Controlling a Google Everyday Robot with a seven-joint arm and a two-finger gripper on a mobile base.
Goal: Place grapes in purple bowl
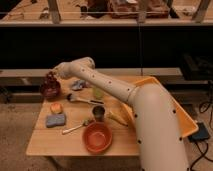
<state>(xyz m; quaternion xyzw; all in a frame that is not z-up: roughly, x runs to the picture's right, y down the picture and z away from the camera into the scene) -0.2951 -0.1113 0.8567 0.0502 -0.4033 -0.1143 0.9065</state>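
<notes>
Hand (51, 78) at far left of worktop (75, 142), directly over purple bowl (50, 90). Grapes (50, 77) sit at its tip, just above the bowl's rim; it appears to hold them. Best to lower straight down, centred, and release only once the cluster rests inside.

Hand (51, 76) hovers over purple bowl (50, 90); brush (82, 99) lies beside.

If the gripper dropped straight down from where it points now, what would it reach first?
Probably the purple bowl: the gripper hangs directly above it at the table's far left with the grapes. Depth is unclear.
</notes>
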